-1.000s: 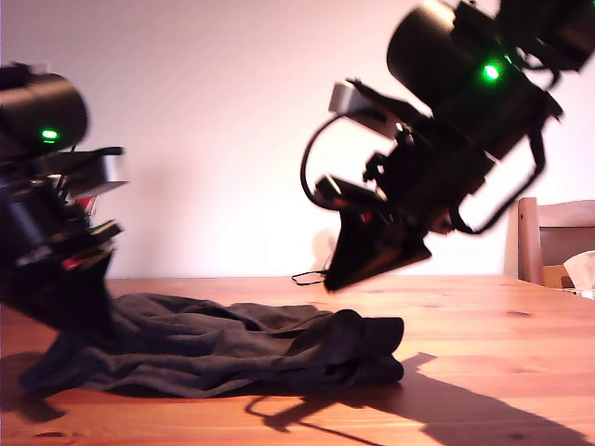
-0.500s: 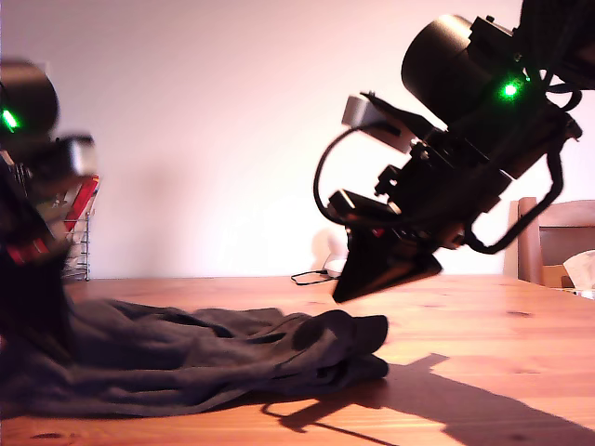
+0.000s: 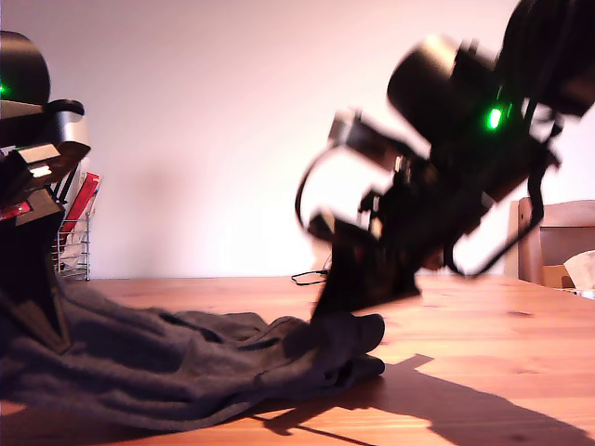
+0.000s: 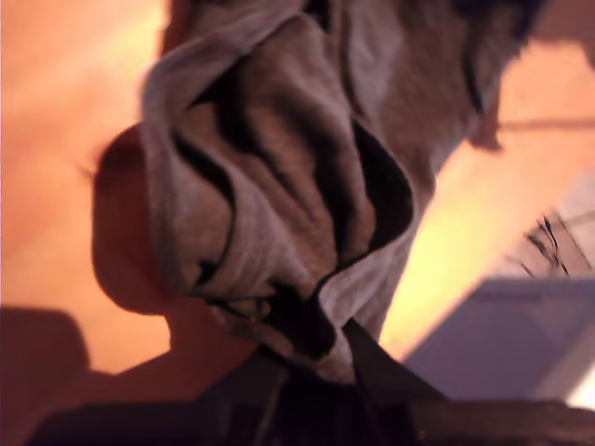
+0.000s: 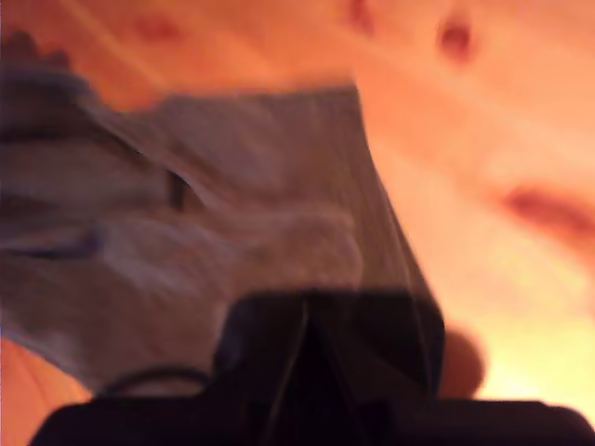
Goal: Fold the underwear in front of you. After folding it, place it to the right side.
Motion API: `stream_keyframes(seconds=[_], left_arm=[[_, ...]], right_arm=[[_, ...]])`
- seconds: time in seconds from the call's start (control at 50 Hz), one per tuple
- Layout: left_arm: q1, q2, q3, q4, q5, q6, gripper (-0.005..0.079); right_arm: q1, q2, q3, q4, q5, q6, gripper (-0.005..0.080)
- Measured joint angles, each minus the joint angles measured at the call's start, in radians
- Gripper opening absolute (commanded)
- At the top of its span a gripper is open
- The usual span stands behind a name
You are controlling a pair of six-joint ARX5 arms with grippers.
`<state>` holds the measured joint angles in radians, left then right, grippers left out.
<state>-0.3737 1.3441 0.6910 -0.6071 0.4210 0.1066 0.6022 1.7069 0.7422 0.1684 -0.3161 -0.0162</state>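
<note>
Nearest the exterior view, the underwear (image 3: 177, 367), a limp, wrinkled charcoal-black cloth garment, lies spread across the warm-toned wooden table (image 3: 483, 316), running from the exterior view's left edge to about the middle. Its end at the exterior view's left rises off the table.

My first gripper (image 4: 311, 362) is closed on that garment: the first wrist view shows the grey-black cloth bunched in deep folds and drawn down into my pressed-together jaws, with bare table on either side of it. In the exterior view this arm stands at the left edge, black, with the cloth climbing up to it.

My second gripper (image 5: 307, 339) sits at the garment's other end, the rolled end (image 3: 358, 334) toward the exterior view's middle. Its jaws look drawn together to a narrow seam with the cloth directly at the tips, but the second wrist view is blurred and I cannot tell whether any cloth is caught. Its arm is motion-blurred in the exterior view and throws a dark shadow (image 3: 483, 409) across the table.

Farther back, a wire rack (image 3: 74, 246) holding something red stands at the exterior view's left, a wooden chair back (image 3: 553, 237) at its right, before a pale wall (image 3: 204, 121).
</note>
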Motion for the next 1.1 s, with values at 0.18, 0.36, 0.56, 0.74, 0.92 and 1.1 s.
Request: stream_keyframes(seconds=[0.18, 0.36, 0.56, 0.74, 0.92, 1.1], left_arm=[[-0.006, 0.000, 0.000, -0.086, 0.019, -0.002, -0.0020], [-0.006, -0.001, 0.006, -0.138, 0.084, -0.032, -0.0020], [-0.012, -0.027, 0.104, -0.167, 0.166, -0.072, -0.0020], [-0.018, -0.039, 0.177, -0.137, 0.183, -0.099, -0.0020], [-0.018, -0.040, 0.179, -0.069, 0.195, -0.120, -0.0021], [-0.018, -0.014, 0.180, -0.014, 0.198, -0.183, -0.0021]], right_arm=[[0.003, 0.050, 0.000, 0.034, -0.016, 0.000, -0.0013], [0.006, 0.050, 0.000, 0.045, -0.019, 0.000, -0.0013], [0.008, 0.050, 0.000, 0.023, -0.034, 0.011, -0.0013], [0.010, 0.049, 0.008, -0.018, -0.046, 0.012, -0.0013], [0.043, 0.049, 0.038, -0.080, -0.055, 0.015, -0.0013], [0.108, 0.049, 0.064, -0.134, -0.062, 0.015, -0.0013]])
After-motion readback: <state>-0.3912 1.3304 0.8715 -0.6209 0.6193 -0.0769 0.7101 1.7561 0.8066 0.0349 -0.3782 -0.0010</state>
